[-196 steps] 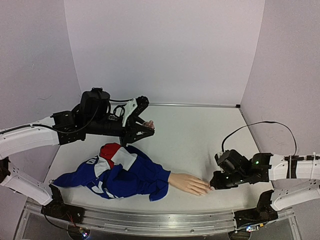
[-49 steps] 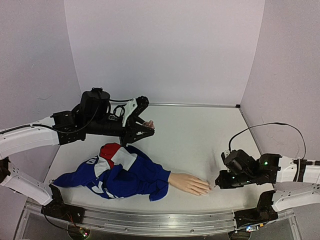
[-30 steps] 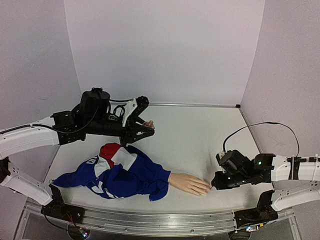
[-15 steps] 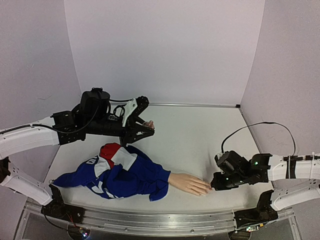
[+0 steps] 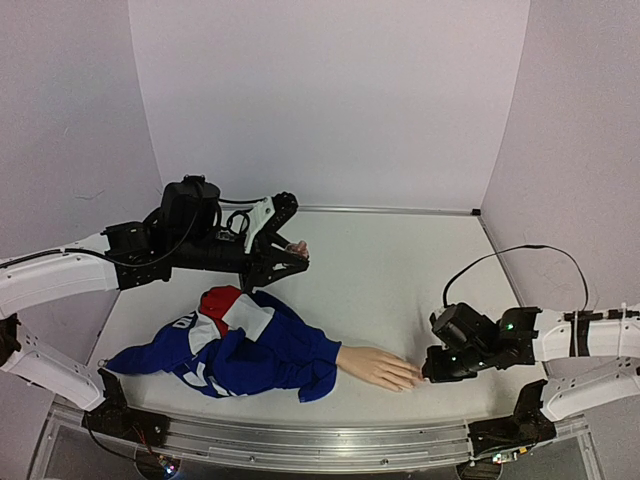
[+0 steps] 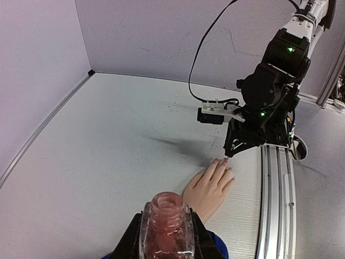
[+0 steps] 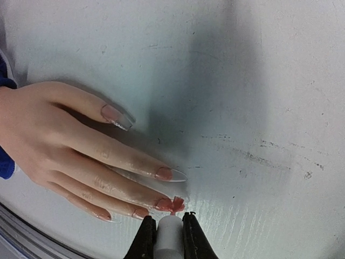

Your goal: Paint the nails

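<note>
Now my right pincer (image 7: 168,236), clamped on the brush (image 7: 171,222), is back at the nails (image 7: 163,204) of the mannequin hand (image 5: 378,367) at the counter's (image 5: 400,270) lower middle, red tip touching one, so I judge another stroke begins; my left pincer (image 5: 290,256) grips the polish bottle (image 6: 164,221).

You are looking into a robotics lab test cell. A white table (image 5: 400,270) is boxed in by plain lilac panels (image 5: 330,100) behind it and on both its sides. An aluminium rail (image 5: 300,440) runs along the table's near edge, with the black arm bases (image 5: 497,435) bolted there. Green status lights (image 6: 290,49) glow above the table's right end.
</note>
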You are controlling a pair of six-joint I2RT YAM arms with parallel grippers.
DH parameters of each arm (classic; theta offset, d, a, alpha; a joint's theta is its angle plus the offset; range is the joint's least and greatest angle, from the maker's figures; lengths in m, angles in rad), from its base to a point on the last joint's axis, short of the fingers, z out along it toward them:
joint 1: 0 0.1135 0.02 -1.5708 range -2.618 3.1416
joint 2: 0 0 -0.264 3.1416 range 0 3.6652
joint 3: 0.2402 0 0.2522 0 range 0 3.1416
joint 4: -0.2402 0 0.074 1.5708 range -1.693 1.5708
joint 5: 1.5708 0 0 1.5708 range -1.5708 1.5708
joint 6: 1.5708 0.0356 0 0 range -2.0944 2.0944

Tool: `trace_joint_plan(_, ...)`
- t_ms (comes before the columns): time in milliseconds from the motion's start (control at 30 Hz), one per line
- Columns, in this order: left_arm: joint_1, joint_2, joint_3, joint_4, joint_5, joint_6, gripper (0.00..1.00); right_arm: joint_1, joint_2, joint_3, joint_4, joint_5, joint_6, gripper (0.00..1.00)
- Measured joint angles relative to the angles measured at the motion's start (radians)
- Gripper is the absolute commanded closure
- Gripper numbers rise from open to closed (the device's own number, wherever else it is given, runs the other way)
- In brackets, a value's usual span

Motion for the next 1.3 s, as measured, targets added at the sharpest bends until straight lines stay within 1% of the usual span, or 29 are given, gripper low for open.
trace_joint_plan(300, 0.0, 0.0, 0.0, 0.0, 0.0, 0.0, 1.0, 0.0, -0.006, 0.0, -0.048, 0.026, 0.027, 1.0)
trace_joint_plan(533, 0.0, 0.0, 0.0, 0.0, 0.0, 0.0, 1.0, 0.0, -0.135, 0.0, -0.073, 0.034, 0.021, 1.0)
trace_joint_plan(633, 0.0, 0.0, 0.0, 0.0, 0.0, 0.0, 1.0, 0.0, -0.154, 0.0, -0.069, 0.025, 0.011, 1.0)
trace_joint_plan(767, 0.0, 0.0, 0.0, 0.0, 0.0, 0.0, 1.0, 0.0, -0.15, 0.0, -0.053, 0.016, 0.002, 1.0)
trace_joint_plan(1033, 0.0, 0.0, 0.0, 0.0, 0.0, 0.0, 1.0, 0.0, -0.083, -0.001, -0.019, 0.011, -0.005, 1.0)
trace_joint_plan(1300, 0.0, 0.0, 0.0, 0.0, 0.0, 0.0, 1.0, 0.0, -0.074, -0.002, -0.015, 0.011, -0.005, 1.0)
